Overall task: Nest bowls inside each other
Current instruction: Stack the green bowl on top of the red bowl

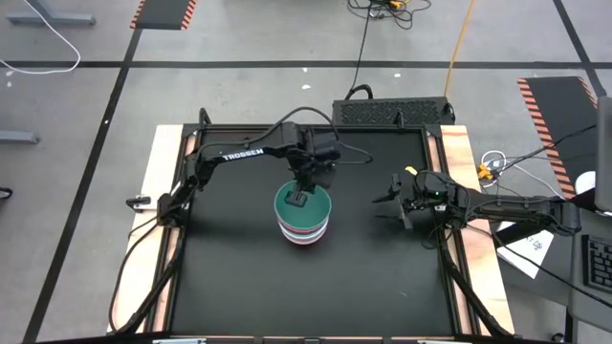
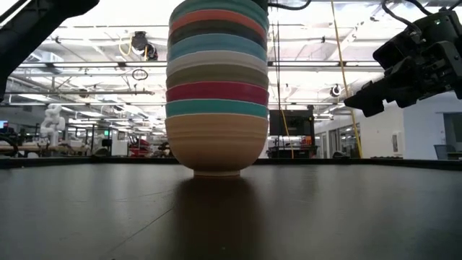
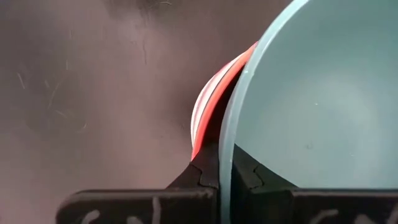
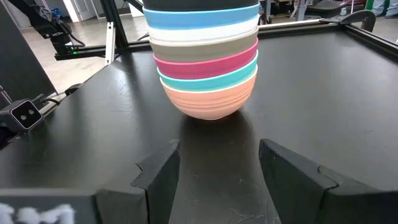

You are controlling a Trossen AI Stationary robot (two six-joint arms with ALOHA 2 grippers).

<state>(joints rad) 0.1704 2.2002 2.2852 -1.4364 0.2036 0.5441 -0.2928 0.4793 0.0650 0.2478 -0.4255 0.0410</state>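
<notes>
On the black tabletop (image 1: 239, 268), near its centre, the bowls stand nested in one stack (image 1: 304, 216), orange bowl (image 2: 216, 144) lowest, green bowl (image 1: 316, 199) on top. Left gripper (image 1: 298, 200) sits over the stack, jaws clamped on the green bowl's rim. Right gripper (image 1: 394, 210) hovers well apart to the stack's right, jaws apart, holding nothing.

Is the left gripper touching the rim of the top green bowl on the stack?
Touching. In the left wrist view, the left gripper is shut on the rim of the pale green round bowl, one finger on each side of its wall.
</notes>
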